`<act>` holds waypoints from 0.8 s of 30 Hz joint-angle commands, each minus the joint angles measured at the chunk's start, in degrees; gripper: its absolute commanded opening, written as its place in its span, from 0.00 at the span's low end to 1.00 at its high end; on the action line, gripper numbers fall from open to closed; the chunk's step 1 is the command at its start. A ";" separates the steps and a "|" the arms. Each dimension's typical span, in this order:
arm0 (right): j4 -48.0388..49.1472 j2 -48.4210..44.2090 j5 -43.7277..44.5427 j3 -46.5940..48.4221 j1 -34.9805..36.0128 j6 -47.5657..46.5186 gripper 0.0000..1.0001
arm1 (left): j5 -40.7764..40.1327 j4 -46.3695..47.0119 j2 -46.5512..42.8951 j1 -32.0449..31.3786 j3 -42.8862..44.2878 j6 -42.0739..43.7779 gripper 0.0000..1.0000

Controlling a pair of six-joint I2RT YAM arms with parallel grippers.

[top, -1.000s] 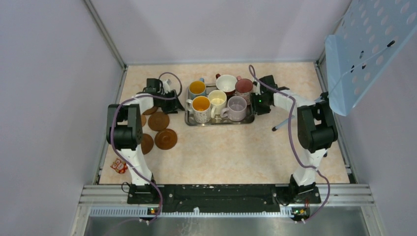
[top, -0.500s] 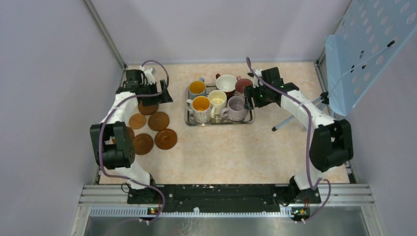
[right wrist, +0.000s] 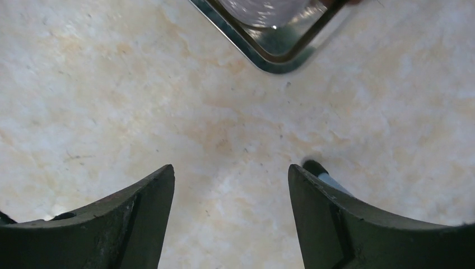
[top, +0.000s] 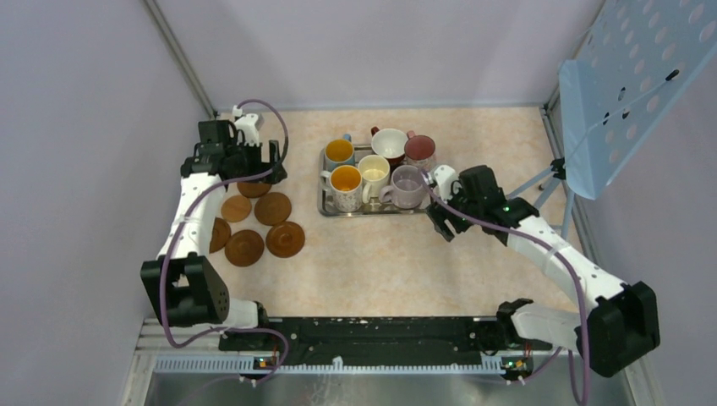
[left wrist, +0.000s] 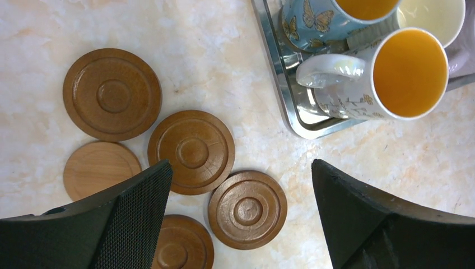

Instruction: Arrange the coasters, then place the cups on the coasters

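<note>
left fingers (left wrist: 131,224): gone wide, empty; round glossy brown coasters (left wrist: 192,152) lie below and between them
right fingers (right wrist: 140,218): spreading, empty, swung round the rectangular steel tray (right wrist: 269,66), corner now just ahead
task: coasters still bunched, ceramic mugs (top: 373,172) untouched

A steel tray (left wrist: 305,115) sits on the beige marbled tabletop (top: 380,262); a perforated blue panel (top: 626,85) stands at right.

The coasters (left wrist: 191,152) are showing brown wood with a soft sheen, one lying plain and matt. The tray (left wrist: 305,115) is gleaming as polished metal, and the mugs (left wrist: 344,100) are shining glazed.
</note>
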 commanded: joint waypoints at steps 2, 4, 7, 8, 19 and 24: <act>4.92 -9.72 6.78 -2.13 0.04 -7.65 0.76 | -3.04 -1.07 -2.41 1.06 -0.62 5.71 0.99; 4.13 -11.21 6.39 -1.60 0.04 -9.38 0.77 | -4.42 -0.85 -0.06 1.78 0.67 7.77 0.99; 3.51 -11.44 5.35 -1.46 0.04 -8.31 0.77 | -2.68 -3.06 5.34 4.59 4.92 7.94 0.96; 3.12 -11.62 4.25 -1.70 0.04 -7.23 0.78 | -1.73 -4.11 6.93 5.96 6.27 7.34 0.94; -4.40 -14.27 -2.45 -0.06 -1.23 -10.00 0.86 | -6.94 -7.84 16.57 18.73 14.50 10.56 0.71; -5.98 -11.19 -1.75 2.50 -1.27 -7.79 0.86 | -11.32 -9.66 20.74 19.39 15.09 12.57 0.66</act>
